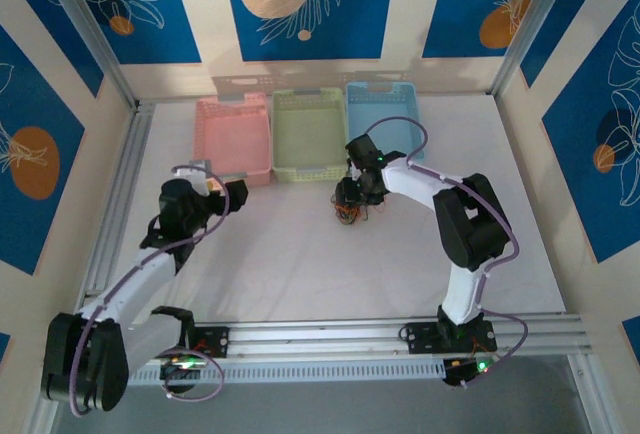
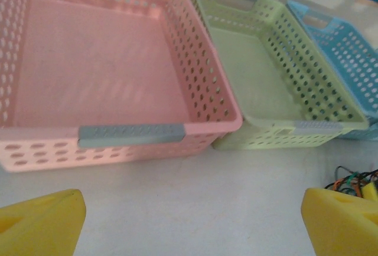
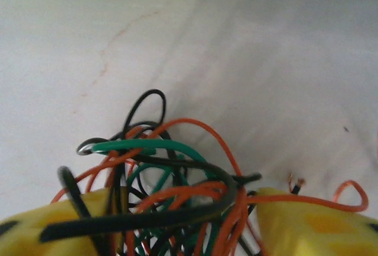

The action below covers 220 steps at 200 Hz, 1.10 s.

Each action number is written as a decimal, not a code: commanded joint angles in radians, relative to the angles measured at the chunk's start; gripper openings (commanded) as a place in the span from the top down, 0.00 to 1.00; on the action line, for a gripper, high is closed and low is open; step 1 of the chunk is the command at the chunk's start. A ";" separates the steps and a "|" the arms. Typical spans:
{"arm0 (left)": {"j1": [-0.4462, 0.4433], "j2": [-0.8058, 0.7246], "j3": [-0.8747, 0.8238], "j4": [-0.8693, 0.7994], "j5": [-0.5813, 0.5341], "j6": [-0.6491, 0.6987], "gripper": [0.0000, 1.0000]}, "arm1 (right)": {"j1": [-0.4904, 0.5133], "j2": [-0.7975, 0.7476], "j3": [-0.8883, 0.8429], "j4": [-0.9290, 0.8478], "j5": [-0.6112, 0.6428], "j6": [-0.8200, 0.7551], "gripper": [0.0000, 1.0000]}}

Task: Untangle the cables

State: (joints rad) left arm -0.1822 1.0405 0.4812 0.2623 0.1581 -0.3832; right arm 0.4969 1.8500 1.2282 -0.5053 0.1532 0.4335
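1. Right pincer (image 3: 186, 223): my two yellow fingers (image 3: 53, 223) stand on either side of the cables (image 3: 171, 179), a small clump of thin black, orange-red and green wires on the white table (image 1: 300, 264). Wires fill the gap between the fingers and drape over one of them. Whether the fingers pinch the clump I cannot tell.

2. One orange-red loop lies flat on the table outside the other finger.

3. Surroundings: the pale green perforated plastic basket (image 1: 310, 176) stands just beyond the clump, near wall towards it. The pink perforated plastic basket (image 1: 232, 176) adjoins it on the left and the blue perforated plastic basket (image 1: 380, 89) on the right, in one row at the far edge.

4. Left pincer (image 2: 192, 220): my fingers are spread wide over bare table in front of the pink basket, well apart from the clump.
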 commanded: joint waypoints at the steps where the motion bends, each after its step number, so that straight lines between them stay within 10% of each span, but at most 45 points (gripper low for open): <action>1: -0.015 0.072 0.066 0.140 0.073 -0.070 0.07 | 0.011 0.005 -0.021 0.068 -0.093 0.001 0.64; 34: -0.092 0.289 0.175 0.280 0.160 -0.119 0.14 | 0.048 -0.068 -0.074 0.190 -0.151 -0.034 0.95; 152: -0.223 0.280 -0.065 0.585 0.303 -0.138 0.23 | 0.109 -0.210 -0.279 0.705 -0.468 -0.075 0.98; 220: -0.340 0.354 0.063 0.371 0.268 0.009 0.25 | 0.086 -0.118 -0.175 0.679 -0.538 -0.078 0.98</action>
State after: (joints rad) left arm -0.4965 1.3895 0.5068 0.6975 0.4366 -0.4454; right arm 0.5694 1.7390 1.0702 0.1535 -0.3408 0.3695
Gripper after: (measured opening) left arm 0.751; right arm 0.101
